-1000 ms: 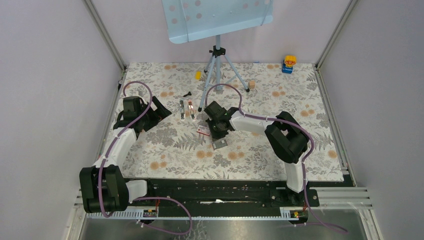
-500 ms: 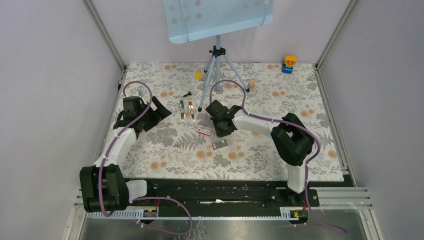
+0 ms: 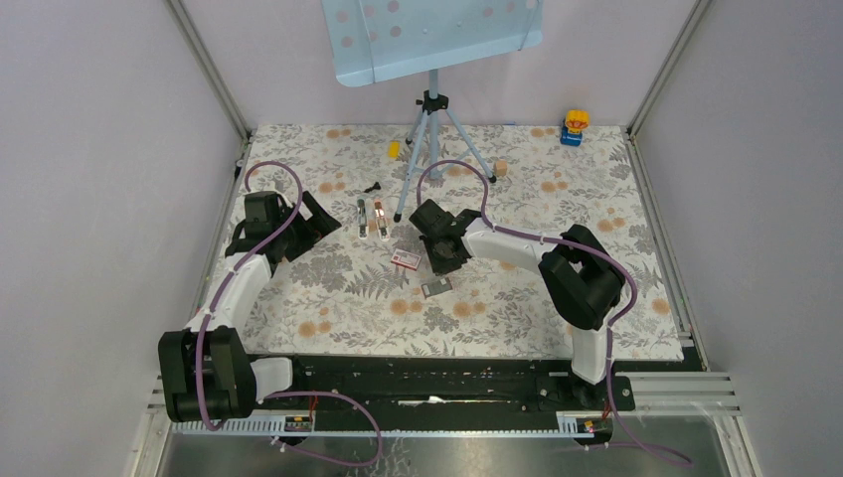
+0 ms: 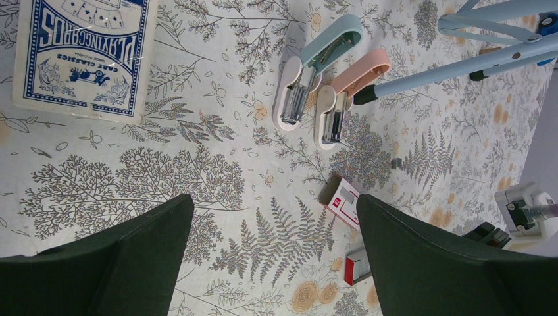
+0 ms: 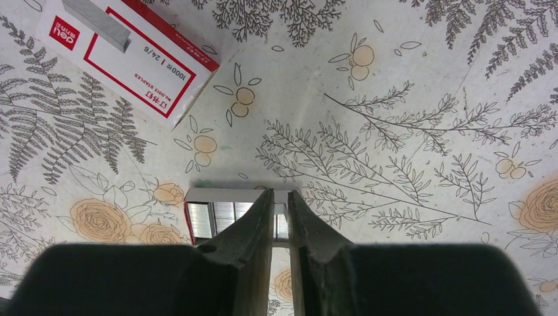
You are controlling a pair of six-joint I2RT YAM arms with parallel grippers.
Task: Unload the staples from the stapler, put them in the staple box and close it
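Two small staplers lie side by side, both swung open: the pink stapler [image 4: 349, 89] [image 3: 380, 219] and a teal one [image 4: 316, 69] [image 3: 362, 217]. The pink one's metal channel shows; whether staples lie in it I cannot tell. My left gripper [image 4: 274, 197] [image 3: 320, 234] stands wide open and empty, just left of the staplers. My right gripper [image 5: 281, 192] [image 3: 445, 260] hovers over an open tray of staple strips [image 5: 217, 217] [image 3: 436, 288]. Its jaws stand a narrow slit apart with nothing between them.
A red-and-white staple box [image 5: 128, 56] [image 3: 404, 260] lies beside the tray. A playing-card box [image 4: 85, 56] sits left of the staplers. A tripod [image 3: 432, 149] stands behind them, one leg [image 4: 460, 66] ending by the pink stapler. Small toys [image 3: 574, 126] lie at the back.
My right gripper has moved a little sideways, still over the staple tray. The left arm, staplers and box have not moved.
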